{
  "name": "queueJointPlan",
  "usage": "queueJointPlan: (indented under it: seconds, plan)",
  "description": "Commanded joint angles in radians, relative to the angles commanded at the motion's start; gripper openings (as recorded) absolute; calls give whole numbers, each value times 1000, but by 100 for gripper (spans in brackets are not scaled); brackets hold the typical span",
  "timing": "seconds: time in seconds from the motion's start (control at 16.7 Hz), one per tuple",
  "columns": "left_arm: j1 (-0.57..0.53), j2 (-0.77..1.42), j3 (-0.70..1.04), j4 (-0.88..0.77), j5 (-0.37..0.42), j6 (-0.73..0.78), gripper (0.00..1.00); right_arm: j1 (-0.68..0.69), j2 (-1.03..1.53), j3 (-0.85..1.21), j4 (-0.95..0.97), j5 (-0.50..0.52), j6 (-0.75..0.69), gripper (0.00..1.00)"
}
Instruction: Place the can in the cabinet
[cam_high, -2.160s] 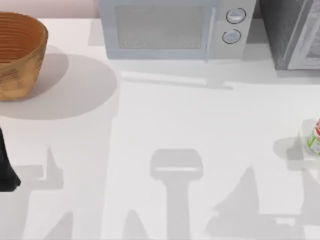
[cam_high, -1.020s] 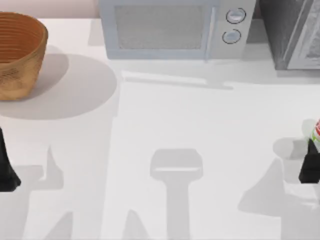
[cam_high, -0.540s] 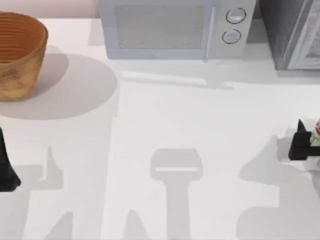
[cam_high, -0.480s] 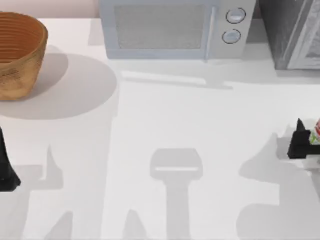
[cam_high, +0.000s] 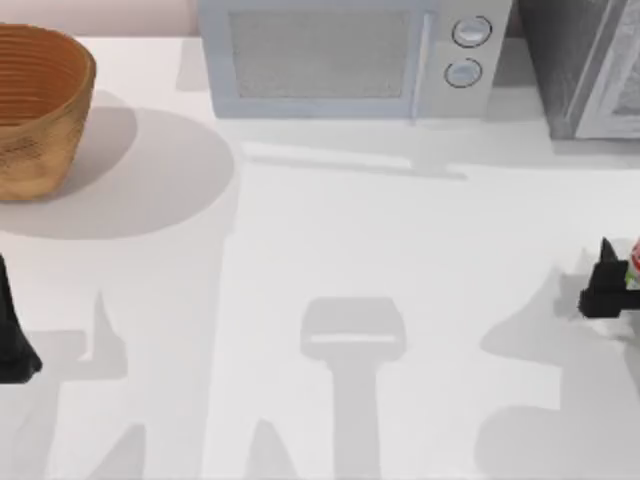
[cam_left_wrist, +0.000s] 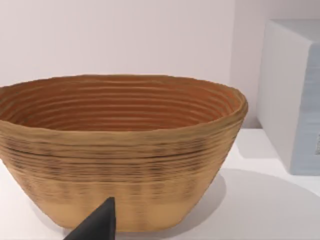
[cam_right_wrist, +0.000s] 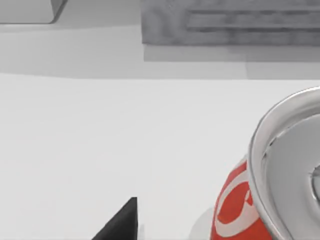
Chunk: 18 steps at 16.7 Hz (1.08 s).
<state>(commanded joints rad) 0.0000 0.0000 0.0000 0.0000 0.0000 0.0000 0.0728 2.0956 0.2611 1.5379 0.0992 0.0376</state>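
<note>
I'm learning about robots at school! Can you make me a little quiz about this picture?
1. True or false: the can is inside the basket.
2. Which claw is beside the can? A) left B) right
3. Fill in: the microwave has ___ round knobs.

Key: 1 false, the can stands on the table near its right edge; the basket is at the far left. 2 B, the left claw is parked at the left edge. 3 two.

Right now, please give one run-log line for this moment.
right gripper: beside can, right table edge | left gripper: parked left edge | cabinet: far right
</note>
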Motion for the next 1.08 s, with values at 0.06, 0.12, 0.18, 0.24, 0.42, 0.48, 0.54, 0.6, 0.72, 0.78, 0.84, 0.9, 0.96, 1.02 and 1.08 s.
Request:
queueJointPlan:
  seconds: [0.06,0.12,0.18,0.24,0.42,0.48,0.54,0.6,0.72,0.78,0.84,0.9,0.96,1.02,1.08]
  plan:
    - [0,0,0,0,0,0,100,0,0,0,0,0,0,62]
    - [0,0,0,0,0,0,100,0,0,0,0,0,0,55]
    - [0,0,0,0,0,0,100,0,0,0,0,0,0,47]
    - [0,0,0,0,0,0,100,0,0,0,0,0,0,40]
    - [0,0,0,0,0,0,100,0,0,0,0,0,0,17]
    - [0,0,0,0,0,0,100,0,0,0,0,0,0,10]
    - [0,0,0,0,0,0,100,0,0,0,0,0,0,2]
    - [0,0,0,0,0,0,100,0,0,0,0,0,0,0]
    - [0,0,0,0,0,0,100,0,0,0,0,0,0,0]
    - [0,0,0,0,0,0,100,0,0,0,0,0,0,0]
    - [0,0,0,0,0,0,100,0,0,0,0,0,0,0]
    - [0,0,0,0,0,0,100,0,0,0,0,0,0,0]
    - [0,0,0,0,0,0,100,0,0,0,0,0,0,0]
    - [0,0,0,0,0,0,100,0,0,0,0,0,0,0]
    - [0,0,0,0,0,0,100,0,-1,-1,0,0,1,0]
